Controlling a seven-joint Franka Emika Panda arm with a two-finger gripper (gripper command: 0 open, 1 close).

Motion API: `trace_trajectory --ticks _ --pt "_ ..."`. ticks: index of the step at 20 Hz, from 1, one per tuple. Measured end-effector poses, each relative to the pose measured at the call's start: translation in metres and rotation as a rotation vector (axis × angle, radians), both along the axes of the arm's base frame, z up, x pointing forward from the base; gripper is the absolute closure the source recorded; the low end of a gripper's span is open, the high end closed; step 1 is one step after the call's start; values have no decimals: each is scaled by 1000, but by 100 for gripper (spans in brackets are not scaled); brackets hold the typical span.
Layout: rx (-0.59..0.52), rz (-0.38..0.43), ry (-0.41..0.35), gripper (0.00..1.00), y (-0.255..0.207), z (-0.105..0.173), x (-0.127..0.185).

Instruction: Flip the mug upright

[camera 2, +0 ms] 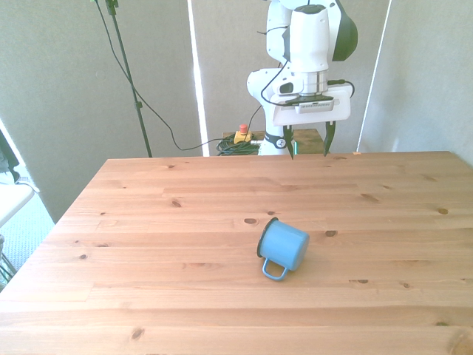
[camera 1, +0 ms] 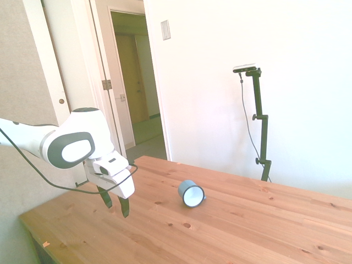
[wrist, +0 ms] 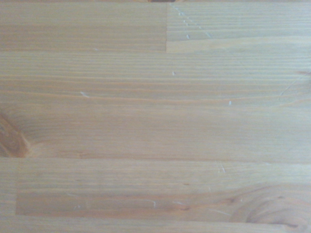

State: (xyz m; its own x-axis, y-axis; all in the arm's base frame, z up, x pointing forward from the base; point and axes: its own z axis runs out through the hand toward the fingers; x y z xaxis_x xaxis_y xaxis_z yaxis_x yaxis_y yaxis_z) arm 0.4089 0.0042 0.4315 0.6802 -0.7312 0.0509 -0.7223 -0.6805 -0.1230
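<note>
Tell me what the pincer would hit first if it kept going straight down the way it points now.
Bare wood, most likely. The pincer points down with its fingers apart, and the wrist view shows only the table beneath it. The mug lies on its side well away, outside that line.

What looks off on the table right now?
Only the mug: it lies tipped on its side on the table, handle toward the camera in the front view. No spill or damage shows. The open gripper hangs well away from it.
</note>
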Motion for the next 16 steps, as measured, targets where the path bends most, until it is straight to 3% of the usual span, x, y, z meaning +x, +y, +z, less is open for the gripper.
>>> trace_trajectory --ticks 3,9,16 --pt "6 -2 -1 0 -5 0 1" --pt "33 -40 -40 0 -32 26 11" --pt "75 -90 -58 0 -56 60 49"
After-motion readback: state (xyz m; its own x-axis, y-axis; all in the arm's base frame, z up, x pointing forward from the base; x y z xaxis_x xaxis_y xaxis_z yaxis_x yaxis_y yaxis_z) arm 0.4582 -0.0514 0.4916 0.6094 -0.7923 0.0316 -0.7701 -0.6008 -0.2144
